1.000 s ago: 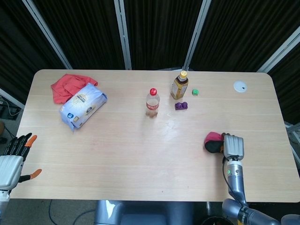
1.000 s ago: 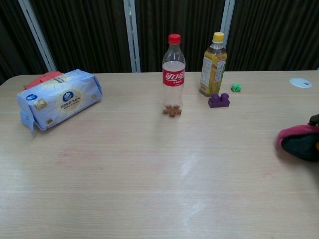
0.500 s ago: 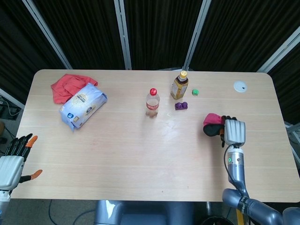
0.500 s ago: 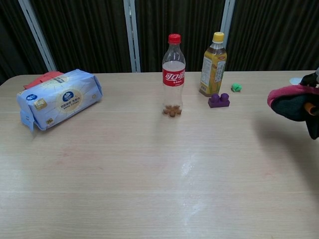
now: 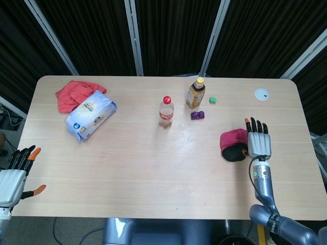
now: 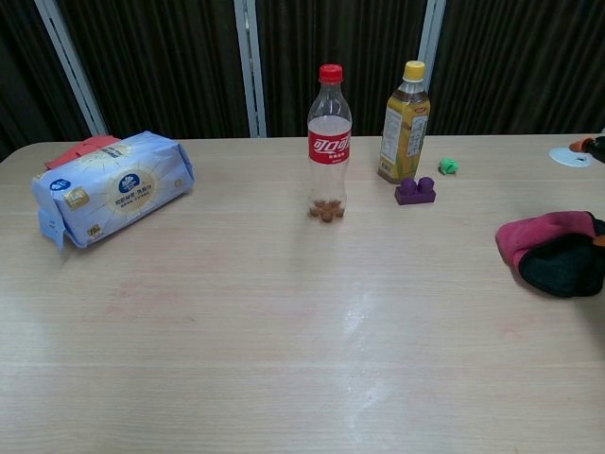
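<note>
A pink soft item with a black inside (image 5: 233, 144) (image 6: 553, 255) lies on the table's right side. My right hand (image 5: 258, 140) is just to its right with the fingers stretched out straight and holds nothing; the thumb tip sits close against the item. In the chest view only the tips of the index finger and thumb show at the right edge. My left hand (image 5: 13, 176) hovers off the table's near left corner, fingers apart and empty.
Mid-table stand a cola bottle (image 5: 166, 111) (image 6: 329, 142), a yellow drink bottle (image 5: 195, 93) (image 6: 404, 121), a purple block (image 5: 197, 115) and a small green piece (image 5: 213, 100). A white disc (image 5: 261, 94) lies far right. A blue tissue pack (image 5: 90, 115) and red cloth (image 5: 71, 94) lie far left.
My right hand lifted the pink item off the table, set it down slightly further back, then let go and straightened its fingers. The left hand has not moved.
</note>
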